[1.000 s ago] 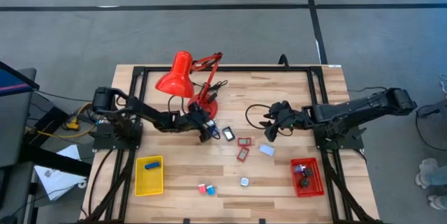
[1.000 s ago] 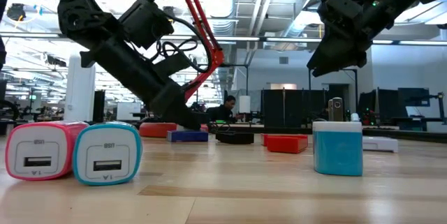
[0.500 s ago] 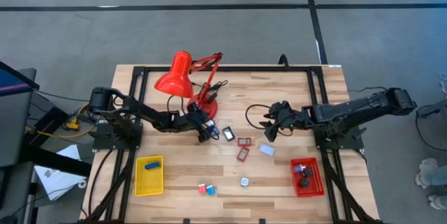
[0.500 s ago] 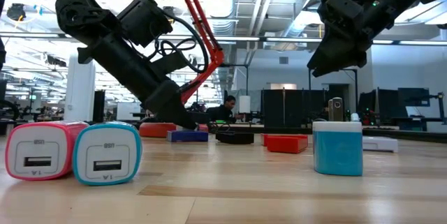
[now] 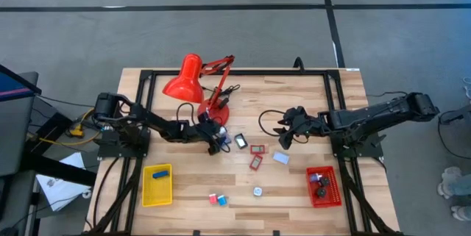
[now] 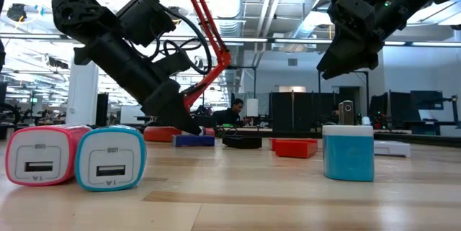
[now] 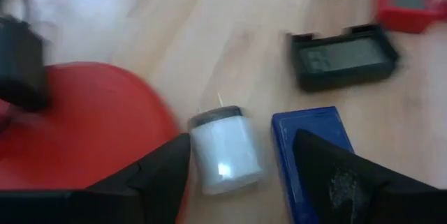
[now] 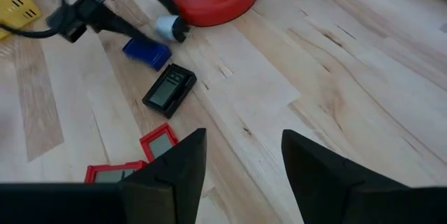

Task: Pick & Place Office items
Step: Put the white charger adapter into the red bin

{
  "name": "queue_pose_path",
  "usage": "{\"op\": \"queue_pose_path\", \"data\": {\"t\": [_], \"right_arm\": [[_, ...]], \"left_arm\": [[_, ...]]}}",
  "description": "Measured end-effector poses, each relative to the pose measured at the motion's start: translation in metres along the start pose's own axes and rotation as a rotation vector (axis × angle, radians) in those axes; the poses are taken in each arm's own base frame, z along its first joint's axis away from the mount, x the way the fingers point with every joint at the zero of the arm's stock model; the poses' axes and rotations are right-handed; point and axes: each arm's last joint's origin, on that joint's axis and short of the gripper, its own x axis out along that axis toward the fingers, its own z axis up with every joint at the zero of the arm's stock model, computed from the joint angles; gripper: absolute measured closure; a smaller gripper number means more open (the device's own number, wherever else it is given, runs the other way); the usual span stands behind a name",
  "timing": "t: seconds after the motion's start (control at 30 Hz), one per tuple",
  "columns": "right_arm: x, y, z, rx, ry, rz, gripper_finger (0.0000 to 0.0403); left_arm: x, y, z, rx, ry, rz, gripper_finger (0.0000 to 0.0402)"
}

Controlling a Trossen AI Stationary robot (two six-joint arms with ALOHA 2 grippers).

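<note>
Pulled back slightly, the left gripper straddles a white plug beside the lamp base, fingers open for grasping; the right gripper waits open.

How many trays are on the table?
2. The yellow tray sits on the left arm's side of the table. The red tray sits on the right arm's side. None seems hidden.
</note>
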Motion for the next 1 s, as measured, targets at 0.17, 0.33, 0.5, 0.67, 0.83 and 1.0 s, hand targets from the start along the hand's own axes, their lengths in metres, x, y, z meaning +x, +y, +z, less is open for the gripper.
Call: {"op": "queue_pose_path", "data": {"t": [0.17, 0.33, 0.5, 0.67, 0.83, 1.0], "right_arm": [[0.000, 0.000, 0.000, 0.000, 0.000, 0.000, 0.0223], [0.000, 0.000, 0.000, 0.000, 0.000, 0.000, 0.0223], [0.000, 0.000, 0.000, 0.000, 0.000, -0.001, 0.0223], [0.000, 0.000, 0.000, 0.000, 0.000, 0.000, 0.0223], [0.000, 0.000, 0.000, 0.000, -0.001, 0.000, 0.0223], [0.000, 0.000, 0.000, 0.000, 0.000, 0.000, 0.0223]], "left_arm": [[-0.001, -0.002, 0.000, 0.000, 0.003, -0.027, 0.0157], [0.000, -0.001, 0.000, 0.004, -0.001, -0.006, 0.0165], [0.000, -0.001, 0.000, 0.006, -0.003, 0.003, 0.0177], [0.005, -0.001, -0.002, -0.004, -0.015, 0.045, 0.0187], [0.010, -0.002, -0.005, -0.019, -0.028, 0.055, 0.0202], [0.011, -0.003, -0.006, -0.014, -0.015, 0.027, 0.0237]]}}
